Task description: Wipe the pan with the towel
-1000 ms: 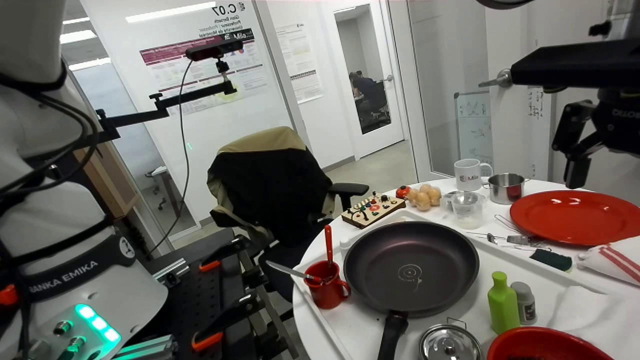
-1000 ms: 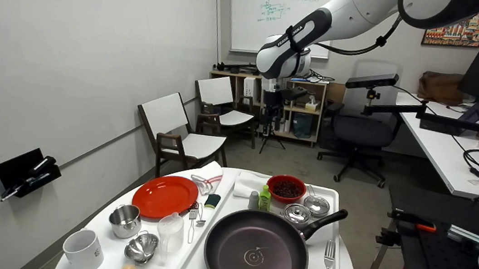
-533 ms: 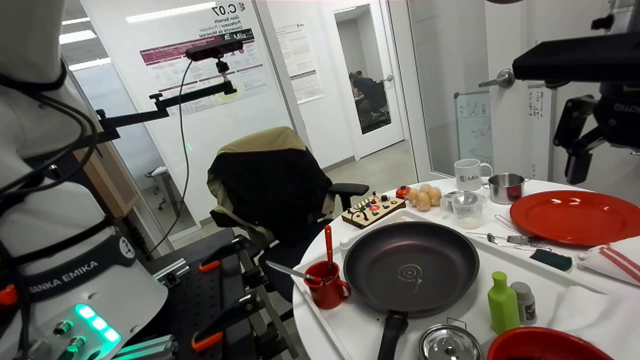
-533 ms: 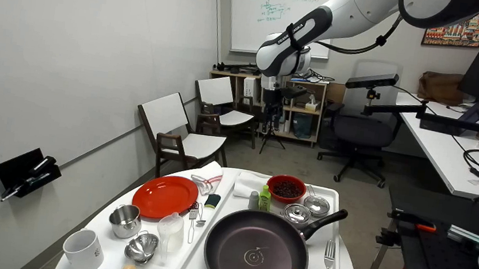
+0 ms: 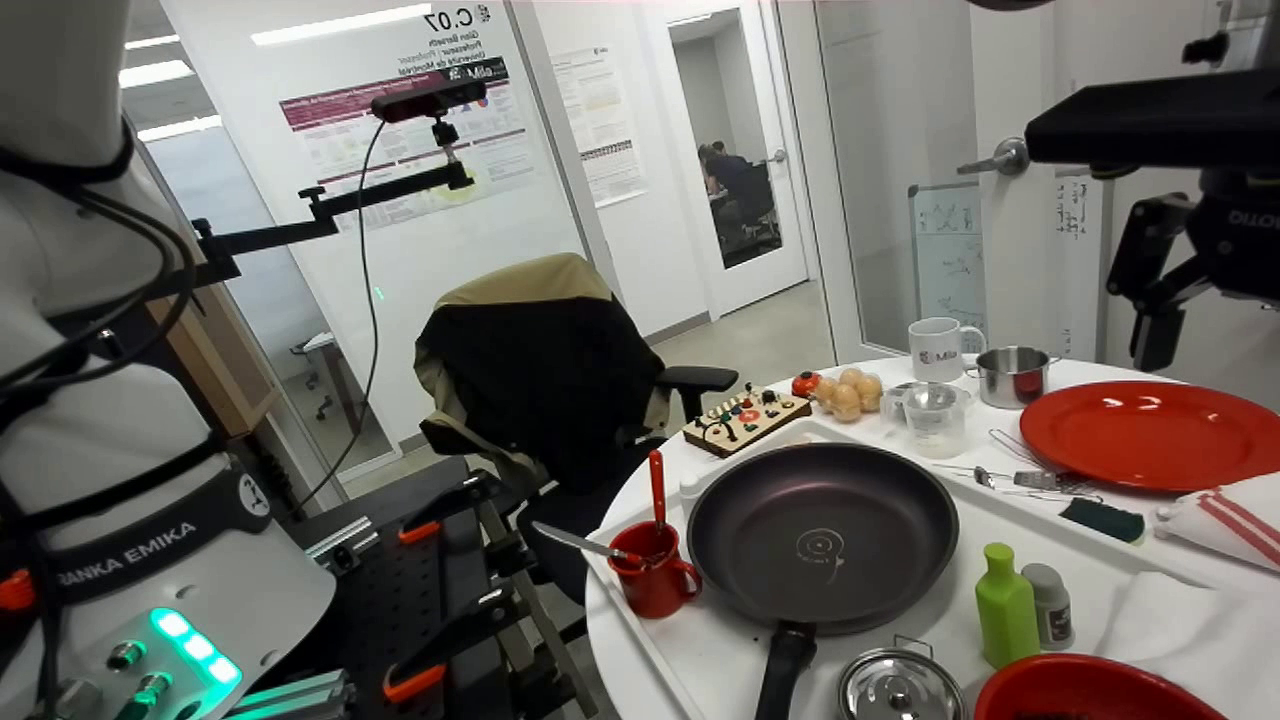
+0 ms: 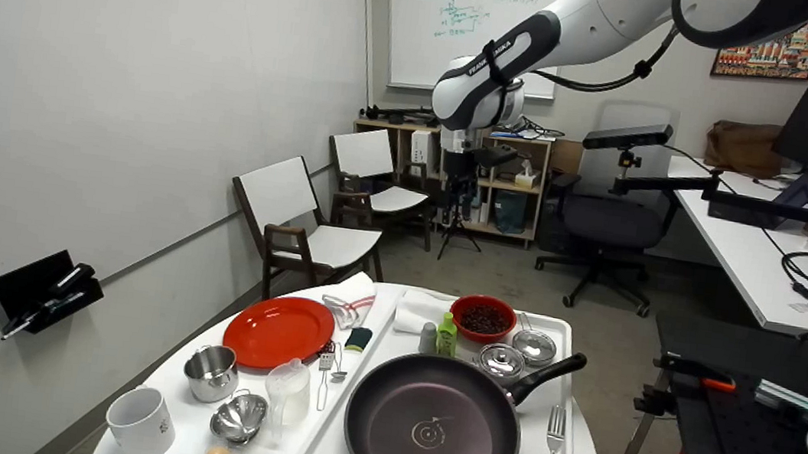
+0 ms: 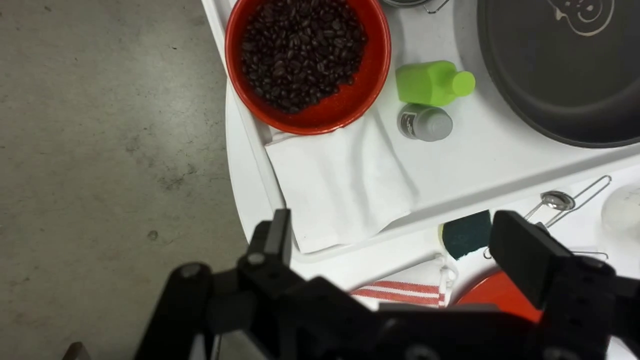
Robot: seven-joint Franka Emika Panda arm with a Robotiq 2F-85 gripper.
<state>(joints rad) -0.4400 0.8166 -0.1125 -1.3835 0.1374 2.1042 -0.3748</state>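
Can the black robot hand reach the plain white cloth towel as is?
Probably yes: the hand is open, and most of the towel lies uncovered. The round red bowl hides one edge in the wrist view, maybe pinning it.

the arm (image 6: 607,17) is white with black cables (image 6: 584,88).

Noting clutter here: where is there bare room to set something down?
Bare tray floor lies between towel, grey bottle and pan; another patch lies between red mug and pan handle. Crowded: across that handle, where shiny lid, red bowl and green bottle cluster.
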